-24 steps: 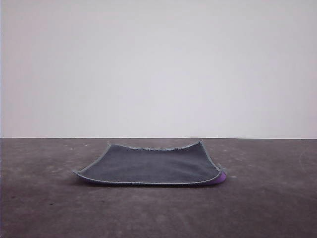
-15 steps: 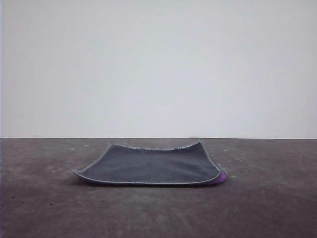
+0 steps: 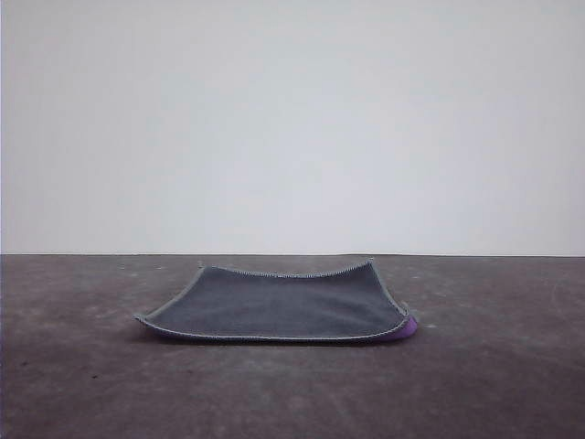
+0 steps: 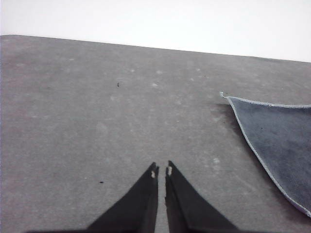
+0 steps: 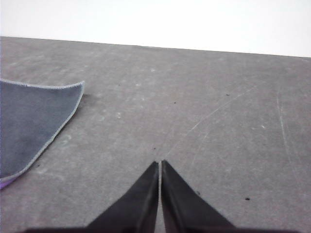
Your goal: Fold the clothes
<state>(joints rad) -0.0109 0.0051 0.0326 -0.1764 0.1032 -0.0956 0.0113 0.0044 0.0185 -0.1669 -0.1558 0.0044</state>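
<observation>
Lying flat mid-desk (image 3: pixel 494 384), dark grey side up, the cloth (image 3: pixel 283 306) is showing purple at one corner; left claw (image 4: pixel 161 171) and right claw (image 5: pixel 160 163) are hovering closed, apart from it.

Dark grey table under a plain pale wall

The table (image 3: pixel 82 384) has a matte, mottled surface with faint pale smudges and a few small dark specks; thin light scratches run across it toward its right side, seen from the right wrist camera. Its far edge is a straight line across the room, and behind it the wall (image 3: pixel 292 119) rises blank, whitish and evenly lit.
</observation>
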